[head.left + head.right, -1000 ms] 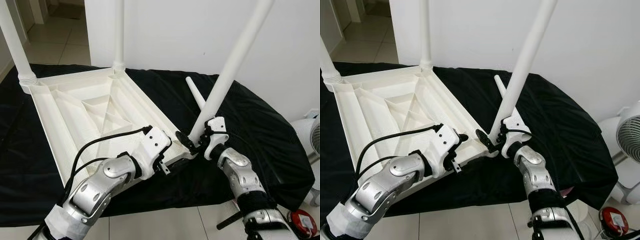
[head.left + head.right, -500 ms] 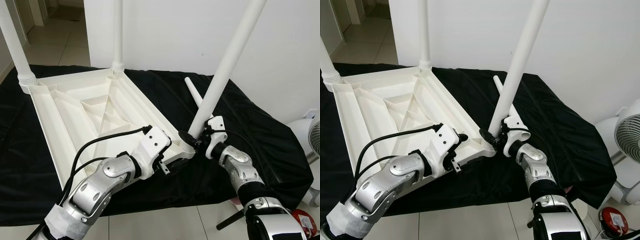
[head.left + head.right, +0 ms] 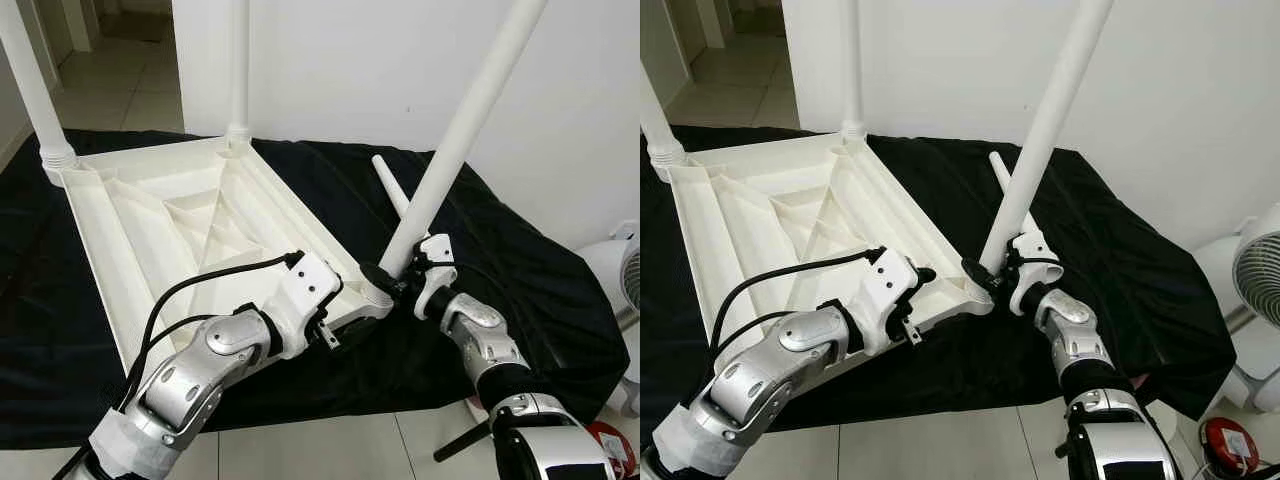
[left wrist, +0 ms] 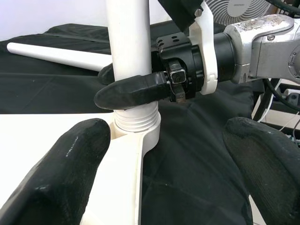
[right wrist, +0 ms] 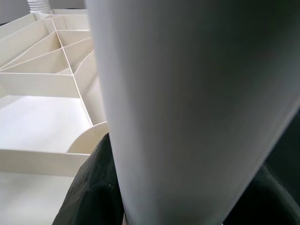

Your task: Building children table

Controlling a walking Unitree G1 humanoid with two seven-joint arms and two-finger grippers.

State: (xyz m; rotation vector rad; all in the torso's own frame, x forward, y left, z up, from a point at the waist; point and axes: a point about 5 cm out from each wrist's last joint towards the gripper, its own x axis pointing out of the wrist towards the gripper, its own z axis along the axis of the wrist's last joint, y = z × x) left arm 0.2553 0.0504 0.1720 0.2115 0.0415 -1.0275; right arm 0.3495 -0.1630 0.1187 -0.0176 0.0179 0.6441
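White plastic table top (image 3: pixel 190 235) lay upside down on a black cloth (image 3: pixel 520 260). The right gripper (image 4: pixel 136 89) had its jaws closed around a tilted white leg (image 3: pixel 455 150) at the near corner socket. The left gripper (image 3: pixel 335 315) had its jaws wide, astride that corner's edge.

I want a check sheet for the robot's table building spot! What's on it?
Surface: black cloth over the work area.
Job's things: upside-down white tabletop, two legs upright at far corners; third leg tilted in the near corner socket; spare leg lying on the cloth.
Clutter: nothing seen.
Grippers: right gripper shut on the third leg; left gripper open at the tabletop's near corner.
Cables: black cable on left arm.
Surroundings: white wall, tiled floor, fan.
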